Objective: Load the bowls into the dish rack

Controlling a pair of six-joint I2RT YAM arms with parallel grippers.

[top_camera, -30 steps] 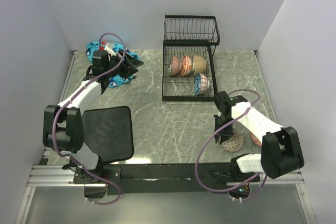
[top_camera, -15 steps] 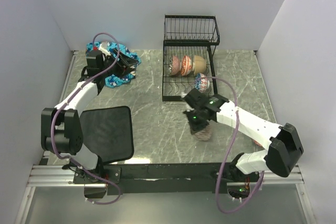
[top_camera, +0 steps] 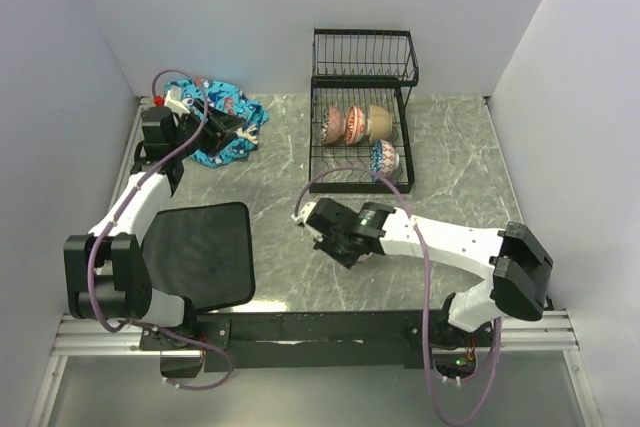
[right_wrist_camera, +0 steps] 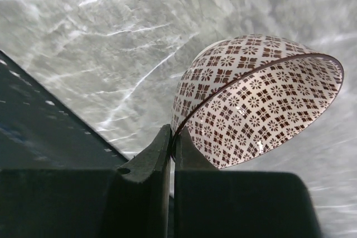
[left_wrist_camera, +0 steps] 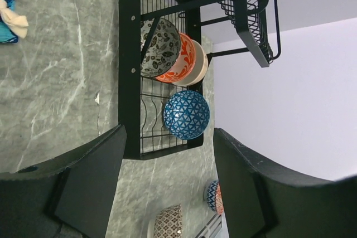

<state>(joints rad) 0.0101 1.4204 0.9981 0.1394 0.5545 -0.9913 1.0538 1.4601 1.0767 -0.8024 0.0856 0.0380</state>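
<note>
Four racked: on edge in the lower tier of the dish rack [top_camera: 313, 147].
Right gripper [right_wrist_camera: 172, 137]: pinching the brown dotted bowl [right_wrist_camera: 251, 98] by its rim, above the table [top_camera: 270, 172], short of the rack.
Left gripper [top_camera: 236, 131]: spread, holding nothing.
Risk: thin rim grip, so a possible slip or a clipped wire.

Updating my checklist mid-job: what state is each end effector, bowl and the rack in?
Left end effector: open, empty.
Brown dotted bowl: held, tilted.
Right end effector: shut on its rim.
Dish rack: four bowls on edge, lower tier.
Salmon-orange bowl: loose on table.
</note>
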